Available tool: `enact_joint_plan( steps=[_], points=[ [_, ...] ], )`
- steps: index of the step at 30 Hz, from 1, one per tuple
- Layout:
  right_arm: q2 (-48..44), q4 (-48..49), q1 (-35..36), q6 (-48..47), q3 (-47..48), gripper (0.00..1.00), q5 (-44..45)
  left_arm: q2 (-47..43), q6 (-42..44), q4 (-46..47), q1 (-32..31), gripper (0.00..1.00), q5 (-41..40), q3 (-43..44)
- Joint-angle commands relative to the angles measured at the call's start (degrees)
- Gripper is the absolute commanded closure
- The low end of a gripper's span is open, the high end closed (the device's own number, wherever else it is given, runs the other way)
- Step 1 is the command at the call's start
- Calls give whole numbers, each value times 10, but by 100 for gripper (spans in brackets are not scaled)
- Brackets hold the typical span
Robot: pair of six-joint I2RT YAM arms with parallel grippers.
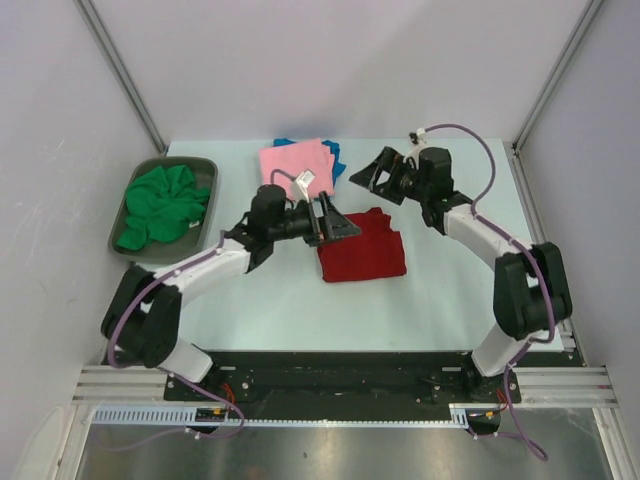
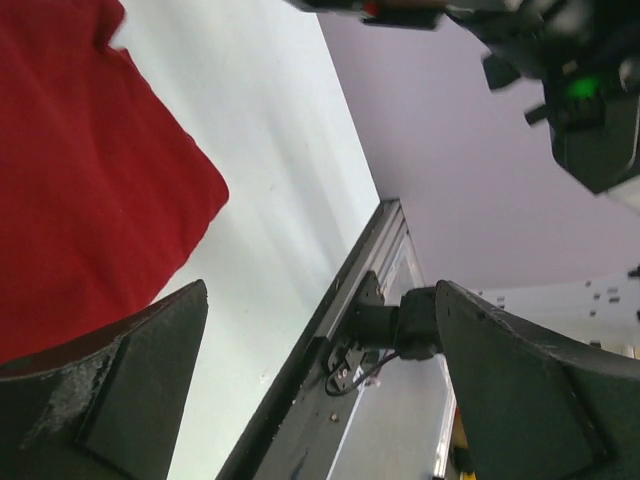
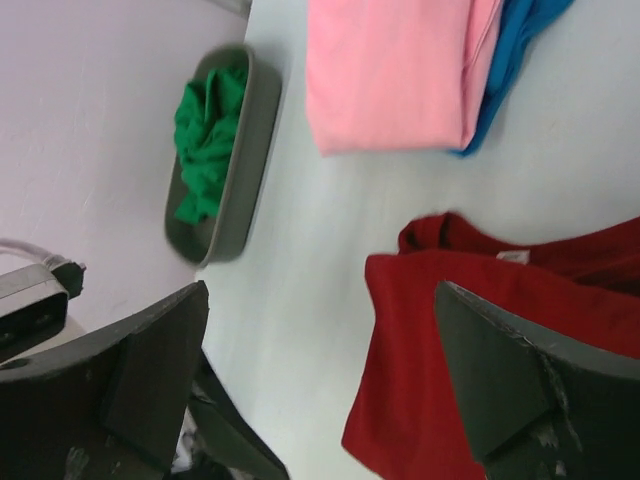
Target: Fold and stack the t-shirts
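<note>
A dark red t-shirt [image 1: 362,247] lies folded in the table's middle; it also shows in the left wrist view [image 2: 80,170] and the right wrist view [image 3: 500,360]. A folded pink t-shirt [image 1: 295,164] lies on a blue t-shirt [image 1: 337,160] at the back; both show in the right wrist view, the pink one [image 3: 390,70] over the blue one [image 3: 515,45]. A crumpled green t-shirt [image 1: 160,203] fills the grey tray [image 1: 205,167]. My left gripper [image 1: 338,222] is open and empty above the red shirt's left edge. My right gripper [image 1: 372,176] is open and empty, raised behind the red shirt.
The grey tray with the green shirt also shows in the right wrist view [image 3: 240,160] at the far left. White walls close the table at left, back and right. A black rail [image 2: 300,400] runs along the table's near edge.
</note>
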Motion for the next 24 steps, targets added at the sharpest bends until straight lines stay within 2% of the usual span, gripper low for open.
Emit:
enact_joint_plan(
  steps=[1,5,9,15,20,24],
  points=[
    [75,58,-7,68,32,0,-156,51,-8,109,-13,0,35,16],
    [142,135,-11,123,33,0,-227,97,-5,147,-14,0,49,28],
    [196,157,-13,134,33,0,-241,147,8,150,-15,0,54,33],
    [269,184,-19,125,32,0,-247,250,6,223,-15,0,62,8],
    [307,181,-36,110,30,0,-252,315,10,248,-14,0,67,-1],
    [319,142,-45,73,28,0,-235,328,18,272,-15,0,70,-40]
  ],
)
